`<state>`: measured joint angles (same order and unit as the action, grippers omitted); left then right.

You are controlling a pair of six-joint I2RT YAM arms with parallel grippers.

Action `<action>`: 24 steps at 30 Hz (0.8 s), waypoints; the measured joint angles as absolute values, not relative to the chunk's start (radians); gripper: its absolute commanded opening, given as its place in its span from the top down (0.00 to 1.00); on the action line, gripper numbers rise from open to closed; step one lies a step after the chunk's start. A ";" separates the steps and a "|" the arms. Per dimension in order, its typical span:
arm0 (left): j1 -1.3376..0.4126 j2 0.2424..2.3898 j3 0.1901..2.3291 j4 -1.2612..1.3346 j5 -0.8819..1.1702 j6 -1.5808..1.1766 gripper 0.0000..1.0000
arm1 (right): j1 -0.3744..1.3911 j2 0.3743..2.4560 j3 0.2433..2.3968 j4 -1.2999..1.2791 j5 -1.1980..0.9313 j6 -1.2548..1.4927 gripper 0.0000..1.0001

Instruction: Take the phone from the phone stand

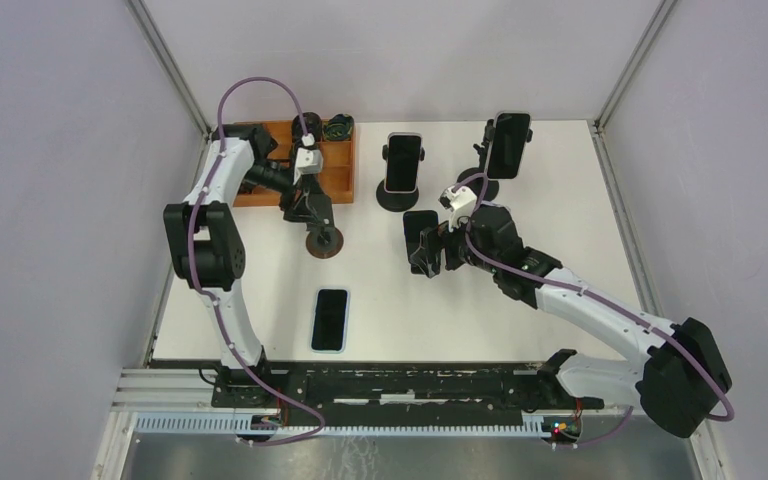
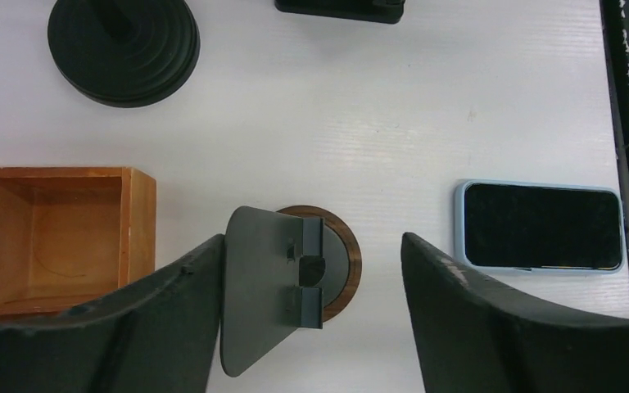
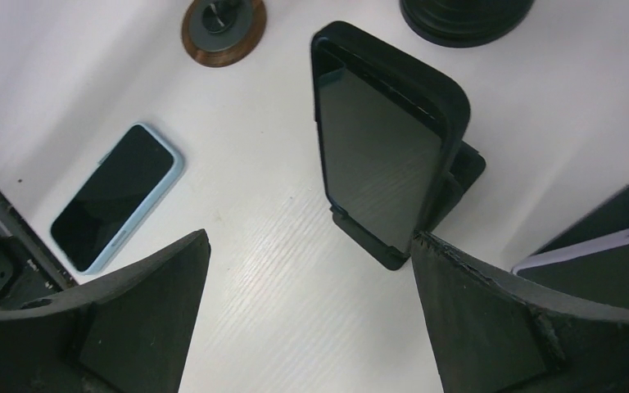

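A black phone (image 1: 419,232) stands upright in a small black stand (image 3: 459,176) at mid table; in the right wrist view the phone (image 3: 381,155) is just ahead of my fingers. My right gripper (image 1: 430,252) (image 3: 309,239) is open and empty, its right finger (image 3: 491,311) close to the stand's lower corner. My left gripper (image 1: 312,215) (image 2: 311,246) is open over an empty stand with a grey plate and round wooden base (image 2: 282,278) (image 1: 323,242). A phone in a light blue case (image 1: 330,320) (image 2: 540,227) (image 3: 115,196) lies flat near the front edge.
Two more phones stand on black round-based stands at the back (image 1: 402,165) (image 1: 508,145). A wooden box (image 1: 335,170) (image 2: 49,237) sits at the back left. A black round base (image 2: 123,49) is ahead of the left gripper. A black rail (image 1: 410,385) runs along the near edge.
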<state>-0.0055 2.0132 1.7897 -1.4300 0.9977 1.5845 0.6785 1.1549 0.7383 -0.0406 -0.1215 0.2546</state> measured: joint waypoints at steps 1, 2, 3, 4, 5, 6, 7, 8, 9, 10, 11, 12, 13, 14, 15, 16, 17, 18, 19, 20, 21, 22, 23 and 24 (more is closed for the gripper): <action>-0.004 2.014 1.790 -1.433 0.998 1.593 0.09 | 0.678 1.162 0.738 -0.041 -0.103 0.258 0.02; -0.003 2.015 1.790 -1.436 0.999 1.599 0.02 | 0.678 1.170 0.738 -0.041 -0.083 0.262 0.02; -0.002 2.016 1.790 -1.439 0.999 1.603 0.00 | 0.678 1.177 0.738 -0.040 -0.064 0.265 0.02; -0.002 2.016 1.790 -1.441 0.999 1.606 0.00 | 0.678 1.186 0.738 -0.040 -0.048 0.267 0.02; 0.002 2.016 1.790 -1.443 0.999 1.606 0.00 | 0.678 1.194 0.738 -0.039 -0.038 0.268 0.02; 0.006 2.016 1.794 -1.446 0.999 1.606 0.00 | 0.678 1.202 0.738 -0.039 -0.028 0.268 0.02; 0.010 2.016 1.800 -1.448 0.999 1.606 0.00 | 0.678 1.211 0.738 -0.036 -0.020 0.268 0.02; 0.015 2.016 1.811 -1.450 1.000 1.597 0.00 | 0.677 1.221 0.738 -0.031 -0.015 0.267 0.02; 0.022 2.016 1.831 -1.451 1.001 1.577 0.00 | 0.674 1.233 0.738 -0.023 -0.013 0.267 0.02; 0.032 2.016 1.868 -1.452 1.005 1.546 0.00 | 0.672 1.245 0.738 -0.015 -0.013 0.266 0.02; 0.038 2.016 1.895 -1.453 1.008 1.521 0.00 | 0.669 1.257 0.738 -0.009 -0.014 0.265 0.02; 0.044 2.013 1.928 -1.451 1.018 1.486 0.00 | 0.663 1.271 0.738 -0.001 -0.015 0.265 0.02; 0.049 2.006 1.950 -1.446 1.026 1.449 0.00 | 0.658 1.282 0.738 0.005 -0.014 0.264 0.02; 0.055 1.991 1.967 -1.438 1.034 1.400 0.00 | 0.649 1.300 0.740 0.010 -0.014 0.264 0.02; 0.059 1.970 1.975 -1.430 1.043 1.347 0.00 | 0.644 1.312 0.742 0.014 -0.014 0.263 0.02; 0.060 1.948 1.975 -1.414 1.052 1.290 0.00 | 0.638 1.328 0.744 0.017 -0.014 0.263 0.02; 0.060 1.912 1.972 -1.390 1.061 1.209 0.00 | 0.632 1.344 0.747 0.024 -0.014 0.260 0.02; 0.059 1.880 1.966 -1.368 1.068 1.146 0.00 | 0.628 1.357 0.748 0.032 -0.017 0.259 0.02; 0.059 1.838 1.953 -1.337 1.078 1.068 0.00 | 0.625 1.365 0.748 0.038 -0.019 0.256 0.02; 0.059 1.805 1.943 -1.317 1.080 1.016 0.00 | 0.620 1.374 0.748 0.046 -0.022 0.255 0.02; 0.057 1.763 1.927 -1.294 1.083 0.960 0.00 | 0.617 1.380 0.748 0.052 -0.025 0.252 0.02; 0.057 1.721 1.909 -1.276 1.084 0.912 0.00 | 0.612 1.384 0.748 0.060 -0.030 0.251 0.02; 0.057 1.684 1.893 -1.264 1.083 0.876 0.00 | 0.608 1.386 0.748 0.070 -0.036 0.248 0.02; 0.057 1.657 1.881 -1.258 1.084 0.849 0.00 | 0.606 1.388 0.748 0.080 -0.046 0.246 0.02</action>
